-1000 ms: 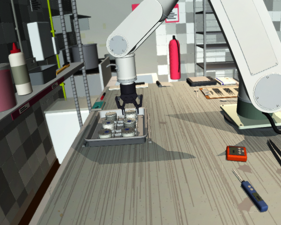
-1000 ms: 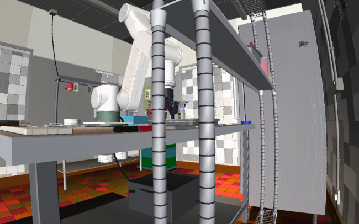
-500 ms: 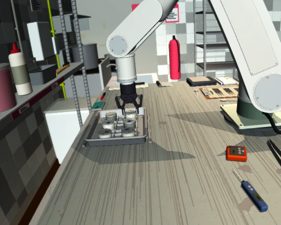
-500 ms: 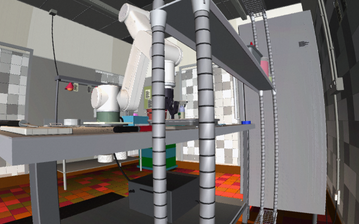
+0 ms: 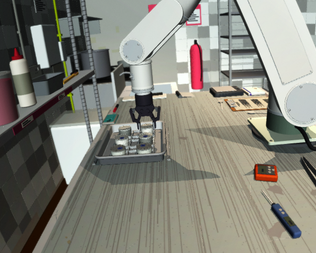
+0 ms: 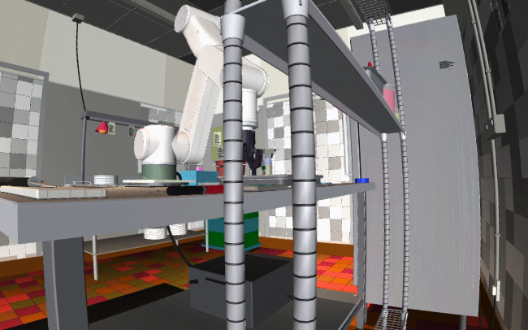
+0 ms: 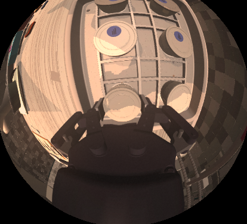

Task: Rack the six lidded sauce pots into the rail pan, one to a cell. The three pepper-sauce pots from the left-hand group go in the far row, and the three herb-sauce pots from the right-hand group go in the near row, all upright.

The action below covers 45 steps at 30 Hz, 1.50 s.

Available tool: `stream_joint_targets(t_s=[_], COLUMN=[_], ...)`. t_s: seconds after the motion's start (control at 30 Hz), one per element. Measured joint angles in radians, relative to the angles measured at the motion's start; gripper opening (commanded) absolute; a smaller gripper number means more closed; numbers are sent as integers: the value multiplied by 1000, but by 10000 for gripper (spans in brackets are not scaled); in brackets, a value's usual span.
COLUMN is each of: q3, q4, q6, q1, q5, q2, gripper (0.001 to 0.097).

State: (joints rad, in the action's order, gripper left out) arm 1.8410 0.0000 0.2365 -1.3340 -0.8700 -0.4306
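Note:
A plain-lidded sauce pot [image 7: 122, 106] [image 5: 146, 128] sits upright in a corner cell of the rail pan [image 5: 132, 143] [image 7: 140, 54], gripped between the fingers of my gripper [image 7: 123, 112] [image 5: 145, 124]. A second plain-lidded pot [image 7: 176, 96] [image 5: 124, 129] stands across from it, with an empty cell between. Four other cells hold pots with blue-marked lids [image 7: 115, 37] [image 7: 176, 40], two to a row, all upright. Each pot stands in its own cell, apart from the others. The pan lies near the table's left edge. In the second side camera a shelf post hides most of my gripper [image 6: 253, 158].
The table's left edge [image 5: 79, 160] runs beside the pan, with shelf posts [image 5: 88, 68] behind it. An orange timer [image 5: 266, 172] and a blue probe [image 5: 285, 218] lie far right. My arm's base [image 5: 286, 122] stands at the right.

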Motion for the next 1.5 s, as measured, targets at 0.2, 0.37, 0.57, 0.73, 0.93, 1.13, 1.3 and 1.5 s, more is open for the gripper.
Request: stream_joint_targets(t_s=[0.2,0.37,0.57,0.73,0.93,1.13,1.3,1.5], q3=[0,0,0,0,-1,-11,-26,-48], q4=[0,0,0,0,0,0,0,0], q6=[0,0,0,0,0,0,0,0], q1=[0,0,0,0,0,0,-1,-1], q5=[0,0,0,0,-5,-35,-77,-134], q2=[0,0,0,0,3,23,51,86], gripper=[750,760,760,760,760,760,760,760])
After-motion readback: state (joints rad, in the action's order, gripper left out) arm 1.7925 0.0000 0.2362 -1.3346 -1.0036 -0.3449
